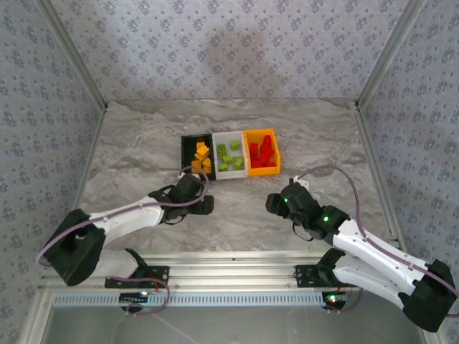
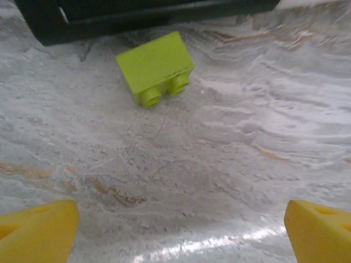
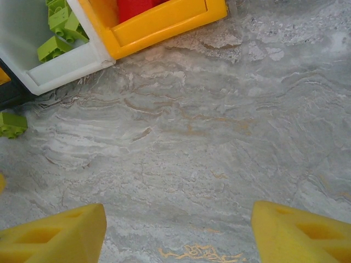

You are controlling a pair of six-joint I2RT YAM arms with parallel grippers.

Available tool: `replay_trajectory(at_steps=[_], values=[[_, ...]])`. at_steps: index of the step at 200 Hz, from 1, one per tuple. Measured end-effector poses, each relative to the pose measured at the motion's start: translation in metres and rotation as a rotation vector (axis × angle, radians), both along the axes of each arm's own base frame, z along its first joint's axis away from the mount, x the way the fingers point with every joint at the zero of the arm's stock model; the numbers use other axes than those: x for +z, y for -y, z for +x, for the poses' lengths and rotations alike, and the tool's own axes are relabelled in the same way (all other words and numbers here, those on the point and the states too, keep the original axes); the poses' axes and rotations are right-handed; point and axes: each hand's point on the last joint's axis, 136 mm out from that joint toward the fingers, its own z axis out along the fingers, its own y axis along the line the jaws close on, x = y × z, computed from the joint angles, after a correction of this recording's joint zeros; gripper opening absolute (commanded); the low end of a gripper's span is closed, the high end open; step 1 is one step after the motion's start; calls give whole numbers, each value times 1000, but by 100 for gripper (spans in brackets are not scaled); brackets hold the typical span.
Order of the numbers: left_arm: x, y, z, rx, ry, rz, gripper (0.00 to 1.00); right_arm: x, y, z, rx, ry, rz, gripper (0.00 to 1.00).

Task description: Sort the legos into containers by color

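Gaping empty, left and right jaws hover; a lime brick (image 2: 156, 68) lies beside the black bin (image 2: 109, 24).

There's a black bin (image 1: 184, 152), a white bin (image 1: 229, 174), an orange bin (image 1: 262, 132). Inside, orange-yellow bricks (image 1: 201, 155), lime bricks (image 1: 229, 157), red bricks (image 1: 262, 155). The counter (image 1: 143, 143) is grey marble, tan-veined; walls (image 1: 229, 43) pale floral.
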Motion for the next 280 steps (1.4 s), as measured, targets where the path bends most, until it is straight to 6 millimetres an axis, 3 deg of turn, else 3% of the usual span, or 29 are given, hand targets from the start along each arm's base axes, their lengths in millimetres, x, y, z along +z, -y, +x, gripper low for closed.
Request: replay_trajectory(at_steps=[23,57,127,171,202,222,246,262,280], values=[[-12,0,12,25,24,31,93,1,0,0,0,1,7,72],[-24,-1,30,57,48,77,81,9,0,-1,-3,24,33,72],[-25,-4,55,113,106,108,68,10,3,-4,-9,21,37,72],[-22,1,70,120,165,90,45,3,5,-6,-11,4,24,72],[-19,5,76,121,189,68,37,3,6,-6,-13,4,23,72],[-17,6,68,113,191,47,33,3,6,-6,-14,3,23,72],[-7,10,41,80,191,8,32,1,7,-7,-15,-1,20,72],[9,18,22,49,202,-36,32,-1,8,-7,-17,-2,18,72],[41,29,7,15,240,-111,33,-3,8,-7,-18,-4,17,72]])
